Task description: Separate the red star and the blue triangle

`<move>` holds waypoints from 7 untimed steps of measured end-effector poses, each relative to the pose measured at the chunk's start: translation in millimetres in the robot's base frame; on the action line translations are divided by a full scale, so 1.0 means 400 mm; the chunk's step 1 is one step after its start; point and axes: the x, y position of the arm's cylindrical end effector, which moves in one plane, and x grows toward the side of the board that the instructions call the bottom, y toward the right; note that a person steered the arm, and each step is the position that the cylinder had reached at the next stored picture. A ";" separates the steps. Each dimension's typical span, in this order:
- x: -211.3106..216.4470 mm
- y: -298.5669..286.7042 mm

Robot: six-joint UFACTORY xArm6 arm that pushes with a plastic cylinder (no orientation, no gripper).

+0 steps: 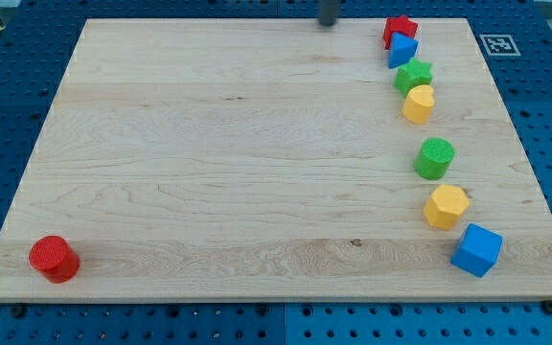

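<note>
My tip (pixel 328 23), a plain dark rod end with no claw to open or hold anything, stands at the view's top edge of the wooden board (pixel 238 163), touching no block. Only the rod's lowest part shows. Well to its right, the red star (pixel 399 28) touches the blue triangle (pixel 402 50) just below it.

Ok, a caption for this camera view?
My tip at the board's top edge, left of the touching red star and blue triangle.
</note>
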 end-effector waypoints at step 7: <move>0.084 0.184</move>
